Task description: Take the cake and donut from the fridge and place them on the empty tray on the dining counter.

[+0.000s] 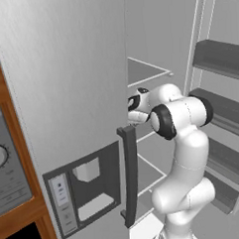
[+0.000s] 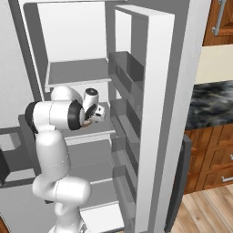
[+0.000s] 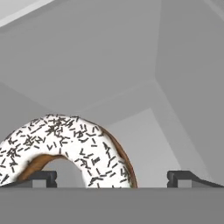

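Inside the fridge (image 1: 65,94), right compartment: arm reaches in at mid-shelf height, right door swung open.
fingers (image 3: 111,177): spread wide, both dark tips at the bottom of the hand view, well apart.
grip: nothing held; wide gap between the tips, no contact that can be confirmed.
donut (image 3: 65,148): in the hand view, white frosting, dark sprinkles, brown rim; it rises behind the left fingertip (image 3: 37,178) and extends toward the middle of the gap.
donut vs right tip: well apart, bare grey shelf behind the right tip.
donut contact: overlaps the left tip in the picture; touching or just behind, can't tell.
shelf (image 2: 77,70): grey, flat; another one sits above the hand in the right base view.
door bins (image 2: 125,68): grey, stacked down the inside of the open right door.
left door: closed, dark vertical handle (image 1: 129,175), dispenser panel (image 1: 83,190) beside it.
writing: dispenser buttons show small marks, too small to read; no brand or label legible.
dining counter (image 2: 214,102): black marble top, right edge of the right base view, beyond the open door.
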You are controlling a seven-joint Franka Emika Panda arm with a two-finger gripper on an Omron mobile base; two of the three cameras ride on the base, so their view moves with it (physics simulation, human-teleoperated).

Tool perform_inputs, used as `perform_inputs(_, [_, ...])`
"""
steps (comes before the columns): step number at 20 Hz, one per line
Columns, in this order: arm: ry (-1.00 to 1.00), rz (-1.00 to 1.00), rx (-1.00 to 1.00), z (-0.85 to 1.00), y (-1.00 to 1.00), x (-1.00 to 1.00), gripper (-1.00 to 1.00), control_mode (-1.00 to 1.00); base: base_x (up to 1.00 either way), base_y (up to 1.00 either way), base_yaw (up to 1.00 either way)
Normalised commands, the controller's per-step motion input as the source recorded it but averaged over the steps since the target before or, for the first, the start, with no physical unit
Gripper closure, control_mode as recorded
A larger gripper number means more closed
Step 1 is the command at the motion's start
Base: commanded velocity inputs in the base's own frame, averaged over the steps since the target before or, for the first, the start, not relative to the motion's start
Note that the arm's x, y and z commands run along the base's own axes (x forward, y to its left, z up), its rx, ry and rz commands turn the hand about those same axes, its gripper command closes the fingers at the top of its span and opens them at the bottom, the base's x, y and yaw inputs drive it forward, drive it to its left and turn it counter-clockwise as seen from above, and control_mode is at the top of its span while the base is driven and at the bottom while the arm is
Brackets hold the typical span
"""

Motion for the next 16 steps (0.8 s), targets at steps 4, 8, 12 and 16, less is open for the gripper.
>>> perform_inputs(4, [0.00,0.00,0.00,-0.44,0.00,0.05,-1.00,-1.00,0.00,0.00,0.00])
perform_inputs(8, [0.00,0.00,0.00,-0.69,0.00,0.25,-1.00,-1.00,0.00,0.00,0.00])
perform_inputs(12, [0.05,0.00,0.00,-0.92,0.05,-0.08,-1.00,-1.00,0.00,0.00,0.00])
perform_inputs(16, [0.09,0.00,-0.06,-1.00,0.59,-0.65,1.00,-1.00,0.00,0.00,0.00])
